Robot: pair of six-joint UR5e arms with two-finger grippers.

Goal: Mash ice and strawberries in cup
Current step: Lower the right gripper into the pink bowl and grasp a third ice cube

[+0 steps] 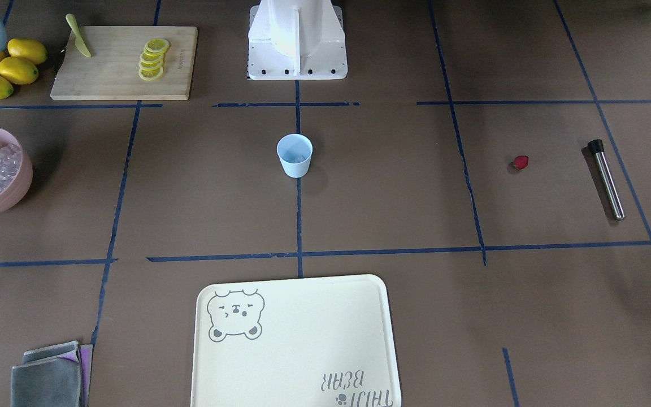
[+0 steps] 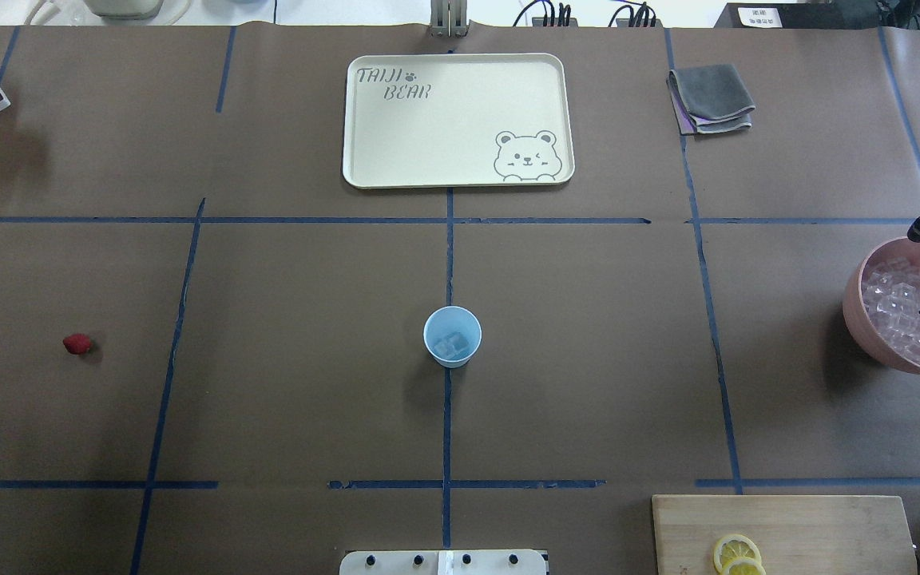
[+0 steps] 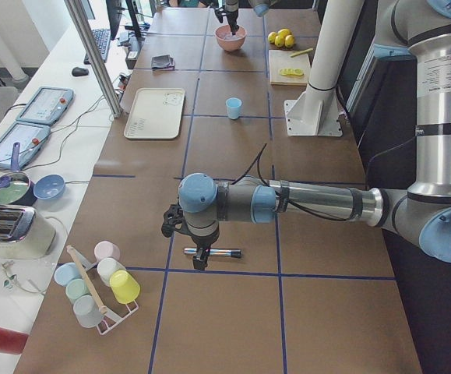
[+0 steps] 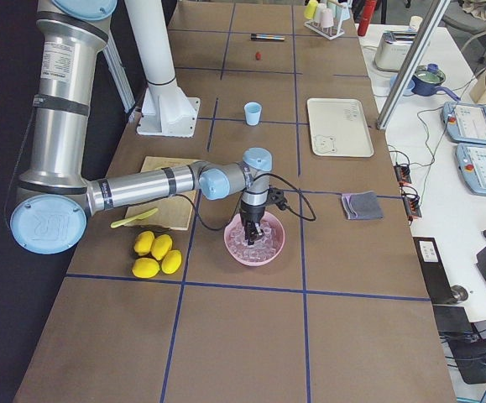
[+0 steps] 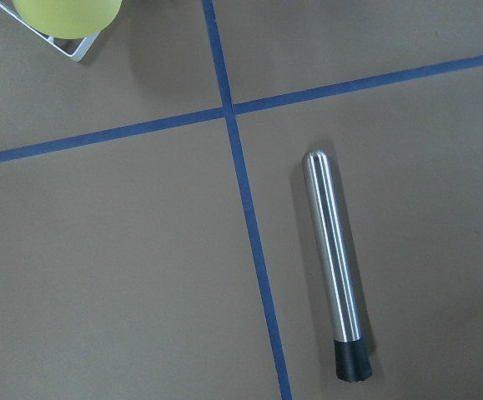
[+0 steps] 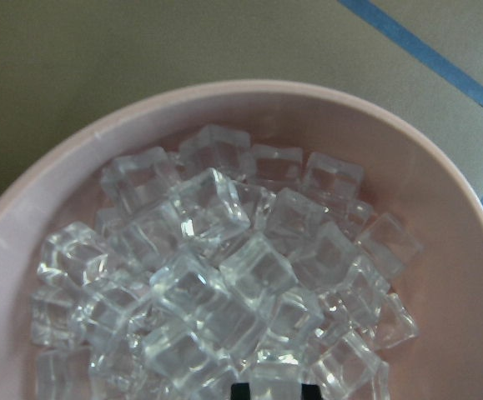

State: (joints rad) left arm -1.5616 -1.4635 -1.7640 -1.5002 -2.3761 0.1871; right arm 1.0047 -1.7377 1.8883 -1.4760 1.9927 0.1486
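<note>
A small, pale light-blue plastic tumbler is seen upright at the middle of the brown paper-covered table. It is set on a blue tape line in front of the robot's base. A few small clear ice cubes are made out at its bottom in the overhead view. Many more such cubes are heaped in a large round pink bowl, which is placed well apart from the tumbler, far out on the robot's right.

The right gripper is lowered into this bowl, with its tips down among the cubes. In the right wrist view only two dark tips are shown at the bottom edge, with a cube between them. Whether that cube is clamped or merely flanked cannot be told.

A small dark red strawberry piece is found lying alone on the paper on the robot's left, well apart from the tumbler. Farther out on that side, a slim brushed-steel muddler with a black end is laid flat.

The left gripper is held over this muddler. It is shown in the side view only, so the spread of its claw cannot be told.

A cream rectangular tray printed with a bear is set across the table from the robot.
</note>
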